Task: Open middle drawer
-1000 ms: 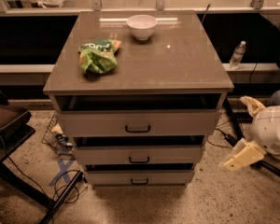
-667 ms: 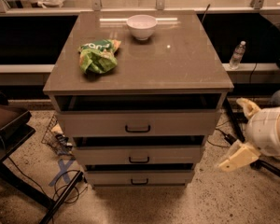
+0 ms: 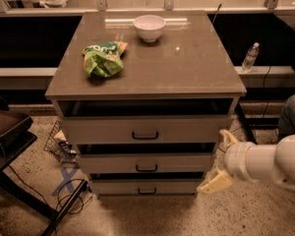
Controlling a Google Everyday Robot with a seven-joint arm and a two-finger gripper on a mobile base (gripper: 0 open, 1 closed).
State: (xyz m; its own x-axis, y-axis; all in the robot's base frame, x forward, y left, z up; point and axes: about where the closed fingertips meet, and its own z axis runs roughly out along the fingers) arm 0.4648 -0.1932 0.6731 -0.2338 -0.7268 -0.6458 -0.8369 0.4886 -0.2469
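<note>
1. Gripper (image 3: 211, 160) has moved in from the right since a second ago. It now sits at the cabinet's (image 3: 226, 132) right front corner, level with the middle drawer (image 3: 113, 162), and is just right of that drawer's right end in this view.
2. Jaws are spread wide, one finger up and one down, with nothing between them.
3. Middle drawer is the second front down on the cabinet. Its dark bar handle (image 3: 146, 168) is at the centre of the front, well left of the gripper and untouched.
4. Judgement: this is the approach phase and the pull has not started. The gripper needs to go further left along the cabinet front to reach the handle.
5. The drawer looks shut or nearly so. There is a dark gap above it, but I cannot tell whether it is ajar.
6. Containers: the white bowl (image 3: 149, 27) at the back centre of the tabletop (image 3: 196, 68) shows nothing inside.
7. A green chip bag (image 3: 104, 58) lies on the left of the tabletop, closed and crumpled.
8. No drawer interior is visible, so contents are unknown.
9. A water bottle (image 3: 250, 58) stands upright on a ledge to the right of the cabinet.
</note>
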